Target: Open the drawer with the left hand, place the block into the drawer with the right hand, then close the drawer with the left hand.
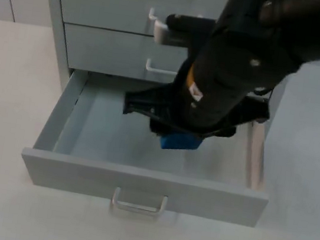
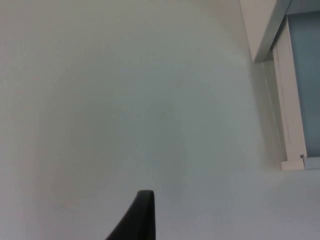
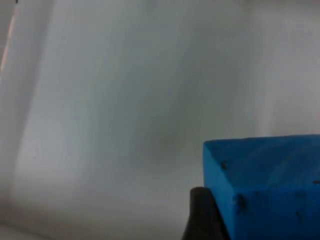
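The grey bottom drawer (image 1: 86,176) of the cabinet stands pulled out, its inside open from above. My right gripper (image 1: 173,132) reaches down into it from the right, shut on the blue block (image 1: 179,142), which hangs just over the drawer's floor near the middle. In the right wrist view the blue block (image 3: 265,185) sits against a black fingertip (image 3: 202,217), with the drawer floor (image 3: 125,125) behind it. My left gripper (image 2: 142,220) waits over the white table, beside the open drawer's side wall (image 2: 290,125).
Two upper drawers (image 1: 105,2) of the cabinet are shut, each with a white handle (image 1: 155,67). The open drawer's handle (image 1: 139,205) juts toward the table's front. White table top (image 1: 7,104) lies to the left and right of the cabinet.
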Robot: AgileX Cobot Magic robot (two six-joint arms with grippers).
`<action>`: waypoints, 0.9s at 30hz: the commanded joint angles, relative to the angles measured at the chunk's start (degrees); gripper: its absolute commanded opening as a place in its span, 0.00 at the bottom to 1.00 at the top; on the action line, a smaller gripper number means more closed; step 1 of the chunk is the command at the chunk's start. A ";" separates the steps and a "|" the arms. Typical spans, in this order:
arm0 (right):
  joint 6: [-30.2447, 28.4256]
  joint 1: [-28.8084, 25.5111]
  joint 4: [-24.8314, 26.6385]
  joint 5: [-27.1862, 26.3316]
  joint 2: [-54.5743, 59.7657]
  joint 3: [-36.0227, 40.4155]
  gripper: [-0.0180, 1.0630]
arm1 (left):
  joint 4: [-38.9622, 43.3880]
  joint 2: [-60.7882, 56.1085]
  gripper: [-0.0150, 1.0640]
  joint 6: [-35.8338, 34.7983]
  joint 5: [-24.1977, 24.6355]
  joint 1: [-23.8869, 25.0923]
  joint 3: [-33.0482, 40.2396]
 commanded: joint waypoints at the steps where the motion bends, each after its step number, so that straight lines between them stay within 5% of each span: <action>1: 1.40 0.39 -1.57 -0.03 1.58 -1.54 0.02 | -0.79 -0.25 0.99 -0.43 0.17 0.33 0.29; 11: 10.11 -0.22 -7.08 -2.72 7.70 -2.16 0.02 | -0.78 -0.25 0.99 -0.43 0.03 0.33 0.29; 18: 10.41 -0.36 -7.59 -2.97 8.61 -2.16 0.03 | -0.89 -0.25 0.99 -0.43 -0.19 0.33 0.29; 23: 11.18 -0.36 -7.49 -2.85 8.61 -2.16 0.27 | -0.89 -0.25 0.99 -0.43 -0.19 0.33 0.29; 27: 11.18 -0.36 -7.68 -2.71 8.61 -2.16 0.60 | -0.89 -0.25 0.99 -0.43 -0.19 0.33 0.29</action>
